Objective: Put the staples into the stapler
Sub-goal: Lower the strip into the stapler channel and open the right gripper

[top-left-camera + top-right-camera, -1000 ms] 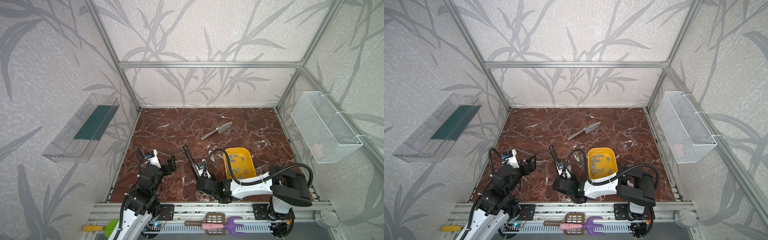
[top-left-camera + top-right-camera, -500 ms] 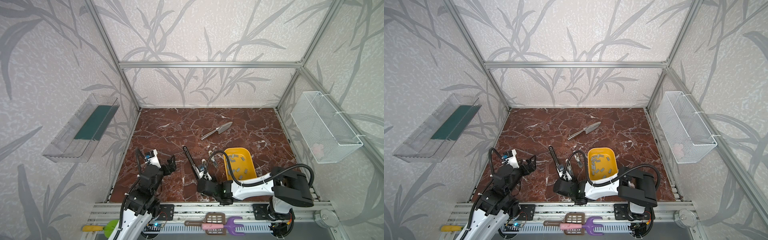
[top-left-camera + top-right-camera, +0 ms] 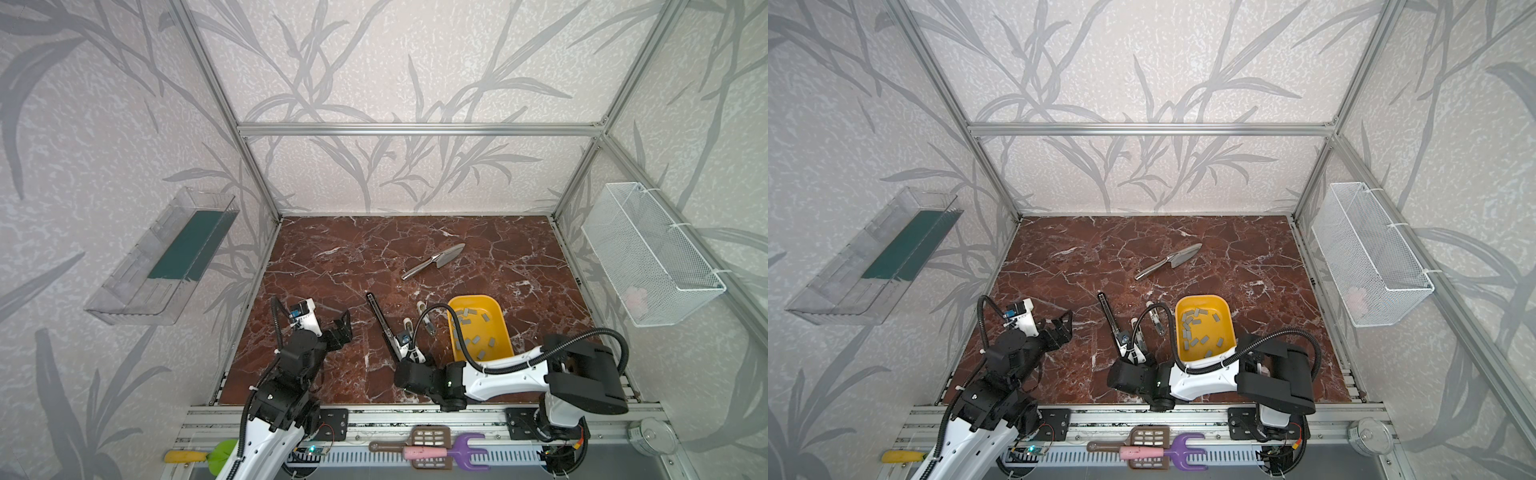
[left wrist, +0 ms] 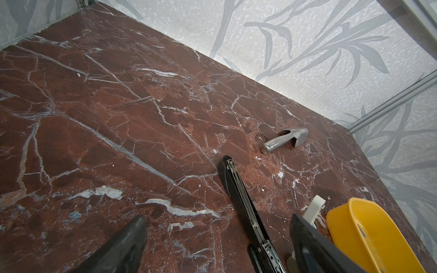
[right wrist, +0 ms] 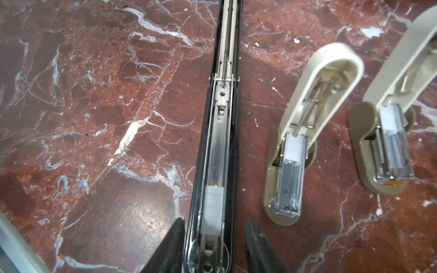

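Note:
The black stapler (image 3: 382,324) lies opened flat on the marble floor, its metal channel (image 5: 221,141) facing up. A pale grey strip (image 5: 212,208), like the staples, lies in the channel's near end. My right gripper (image 5: 214,245) is open. Its fingers (image 5: 172,248) stand on either side of that end, around the stapler but not clamping it. Several loose staples (image 3: 469,340) lie in the yellow tray (image 3: 473,297) to the right. My left gripper (image 3: 338,328) hovers open to the left of the stapler (image 4: 243,203), holding nothing.
Two small beige staplers (image 5: 305,146) (image 5: 390,141) lie open between the black stapler and the tray. A silver trowel (image 3: 436,262) lies further back. A wire basket (image 3: 652,257) hangs on the right wall and a clear shelf (image 3: 166,257) on the left.
My right gripper's jaws have parted from shut to open at the stapler's near end. The left arm has not moved.

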Controlling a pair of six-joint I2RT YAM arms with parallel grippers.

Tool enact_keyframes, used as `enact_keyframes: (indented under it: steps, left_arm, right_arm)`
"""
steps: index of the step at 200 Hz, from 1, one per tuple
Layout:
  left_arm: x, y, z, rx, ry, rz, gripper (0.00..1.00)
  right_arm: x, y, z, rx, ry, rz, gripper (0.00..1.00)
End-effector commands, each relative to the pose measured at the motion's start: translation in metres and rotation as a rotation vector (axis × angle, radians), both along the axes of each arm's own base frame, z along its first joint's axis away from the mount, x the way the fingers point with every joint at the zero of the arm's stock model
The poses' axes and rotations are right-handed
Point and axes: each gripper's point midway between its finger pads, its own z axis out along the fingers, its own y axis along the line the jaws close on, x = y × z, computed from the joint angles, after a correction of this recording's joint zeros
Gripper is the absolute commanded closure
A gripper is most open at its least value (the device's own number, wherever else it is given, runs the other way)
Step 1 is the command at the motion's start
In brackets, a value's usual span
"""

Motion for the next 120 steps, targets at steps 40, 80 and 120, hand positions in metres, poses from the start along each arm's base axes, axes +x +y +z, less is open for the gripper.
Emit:
enact_keyframes:
  steps: [40, 80, 120]
  left_arm:
    - [0.001, -0.002, 0.000, 0.009, -0.015, -0.012, 0.05]
    - [0.001, -0.002, 0.001, 0.008, -0.015, -0.013, 0.05]
    - [0.001, -0.002, 0.001, 0.009, -0.017, -0.013, 0.05]
  right_arm:
    - [0.001, 0.000, -0.019, -0.071, -0.002, -0.050, 0.73]
    - [0.013, 0.001, -0.014, -0.086, -0.039, -0.115, 0.76]
    - [0.027, 0.018, -0.020, -0.071, -0.005, -0.134, 0.80]
